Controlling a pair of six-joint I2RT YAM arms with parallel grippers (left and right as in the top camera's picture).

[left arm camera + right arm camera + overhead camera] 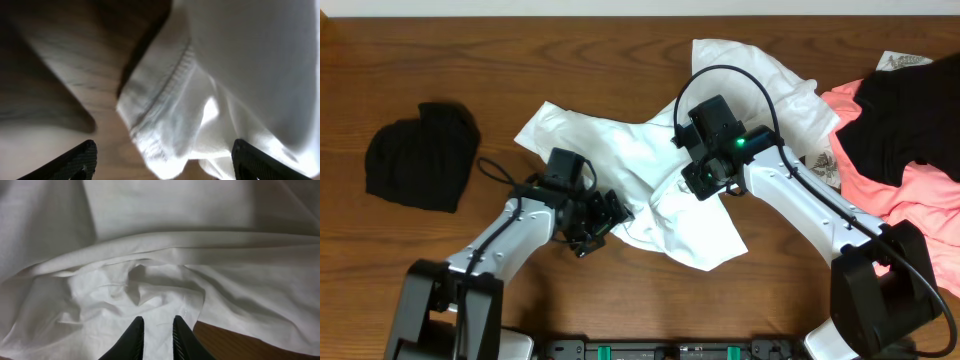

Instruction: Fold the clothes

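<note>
The white T-shirt (650,160) lies crumpled in the middle of the table. My left gripper (595,228) sits at the shirt's lower left edge. In the left wrist view it (165,160) is wide open, with a hemmed corner of the shirt (165,115) hanging between the fingers (75,160) and touching neither. My right gripper (705,180) hovers above the shirt's middle. Its jaws (158,335) stand a narrow gap apart, tips above flat white cloth (165,210), and no fold shows pinched between them.
A black garment (420,155) lies bunched at the left. At the right a second black garment (905,120) lies on a coral-pink one (920,195). A bit of printed fabric (825,165) shows beside the right arm. Bare wood (380,270) surrounds the shirt.
</note>
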